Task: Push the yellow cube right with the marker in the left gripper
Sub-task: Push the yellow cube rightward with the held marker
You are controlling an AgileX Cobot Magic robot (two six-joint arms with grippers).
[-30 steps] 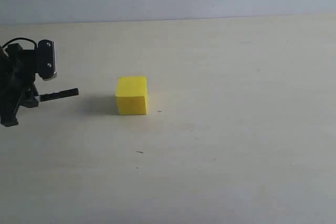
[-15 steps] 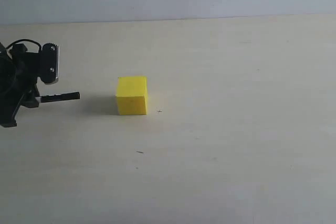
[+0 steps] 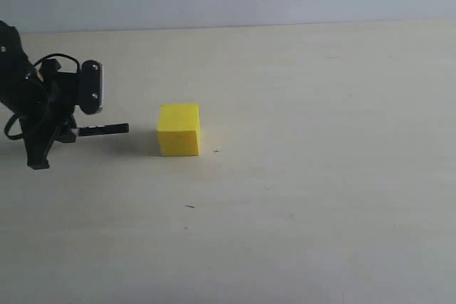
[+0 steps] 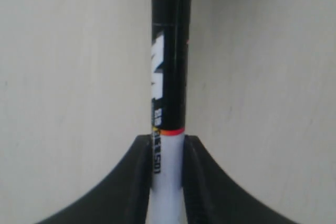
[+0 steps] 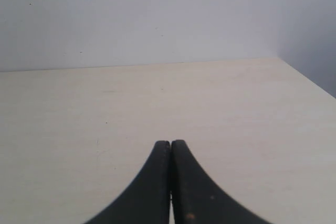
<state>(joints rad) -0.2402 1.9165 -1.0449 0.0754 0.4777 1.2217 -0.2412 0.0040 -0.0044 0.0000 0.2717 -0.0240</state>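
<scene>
Marker (image 3: pixel 104 130) sits clamped in left gripper (image 3: pixel 71 133), tip short of cube (image 3: pixel 178 129); recommend level advance, centred on its face. Right gripper (image 5: pixel 170 182) closed, empty.

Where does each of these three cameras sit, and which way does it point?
Exterior view: off the arms, looking down across the table at the yellow cube; the left claw holding the marker shows at its left.
Left wrist view: on the left arm, looking along the clamped marker over the table; the claw's dark tips show.
Right wrist view: on the right arm, looking across the table to a wall; the shut right claw shows.
Shared: exterior and left wrist views both show the marker.
</scene>
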